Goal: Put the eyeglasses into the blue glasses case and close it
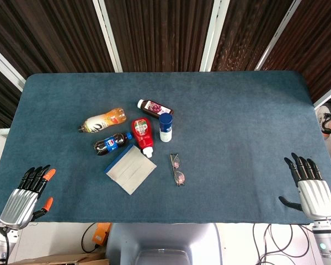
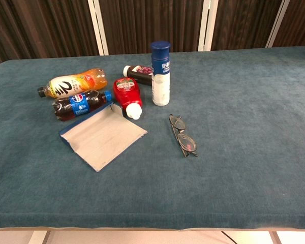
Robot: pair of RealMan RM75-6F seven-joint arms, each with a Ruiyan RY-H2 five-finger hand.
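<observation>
The eyeglasses (image 1: pixel 177 169) (image 2: pixel 183 134) lie folded on the blue cloth near the table's middle, lenses in a thin dark frame. Left of them the blue glasses case (image 1: pixel 130 168) (image 2: pixel 102 134) lies open and flat, its grey lining up. My left hand (image 1: pixel 26 194) hovers over the front left corner, fingers spread, holding nothing. My right hand (image 1: pixel 310 185) sits over the front right corner, fingers also spread and empty. Both hands are far from the glasses and case. The chest view shows neither hand.
Behind the case lie an orange drink bottle (image 1: pixel 102 121) (image 2: pixel 71 84), a cola bottle (image 1: pixel 112 143) (image 2: pixel 80 104), a red ketchup bottle (image 1: pixel 142 134) (image 2: pixel 128 95) and a dark bottle (image 1: pixel 154 106) (image 2: pixel 138 72). A white bottle with blue cap (image 1: pixel 165 127) (image 2: pixel 160 73) stands upright behind the glasses.
</observation>
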